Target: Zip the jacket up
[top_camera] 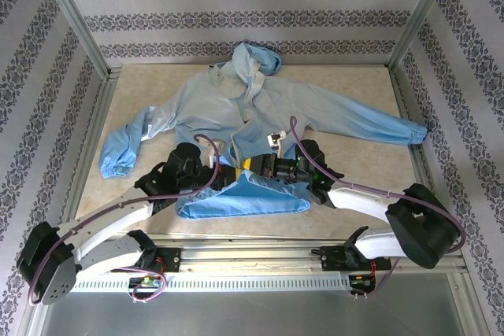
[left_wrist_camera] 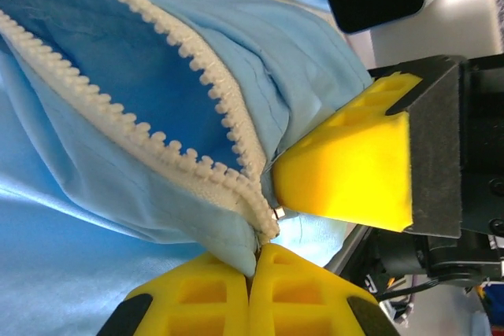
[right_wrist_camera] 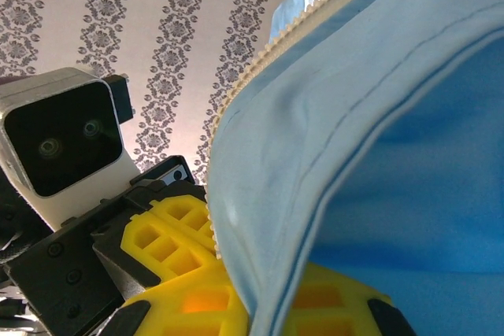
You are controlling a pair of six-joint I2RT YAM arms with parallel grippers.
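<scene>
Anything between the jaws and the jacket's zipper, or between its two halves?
Nothing visible. The left gripper and right gripper each pinch the thin light-blue hooded jacket at its hem beside the whitish toothed zipper; between the gaping halves lies only the jacket's own lining.

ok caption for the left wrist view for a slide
Left gripper clamps the jacket at the base of its open zipper.

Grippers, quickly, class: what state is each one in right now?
Left gripper: closed, pinching the jacket.
Right gripper: closed, pinching the jacket's edge.
</scene>
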